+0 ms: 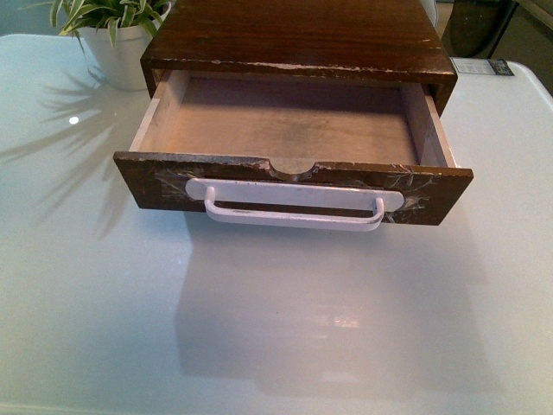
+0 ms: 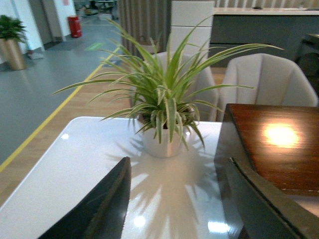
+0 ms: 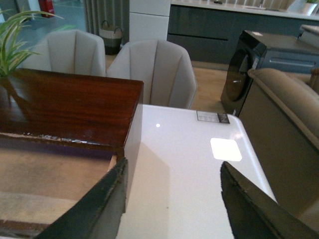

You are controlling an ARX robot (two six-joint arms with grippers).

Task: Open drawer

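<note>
The dark-brown drawer (image 1: 294, 190) stands pulled far out of its wooden cabinet (image 1: 298, 39). Its scratched front carries a long white bar handle (image 1: 294, 207) and a half-round notch in the top edge. The pale wood inside (image 1: 276, 125) holds nothing. Neither arm shows in the front view. My left gripper (image 2: 177, 199) is open and empty, above the table beside the cabinet's left side (image 2: 271, 144). My right gripper (image 3: 172, 199) is open and empty, above the table beside the cabinet's right side (image 3: 70, 107), with the drawer's inside (image 3: 50, 174) at one finger.
A white pot with a striped green plant (image 1: 112, 35) stands on the white glossy table (image 1: 276, 328) left of the cabinet; it also shows in the left wrist view (image 2: 162, 107). A small card (image 3: 213, 117) lies near the table's far right corner. Chairs (image 3: 154, 72) stand behind the table.
</note>
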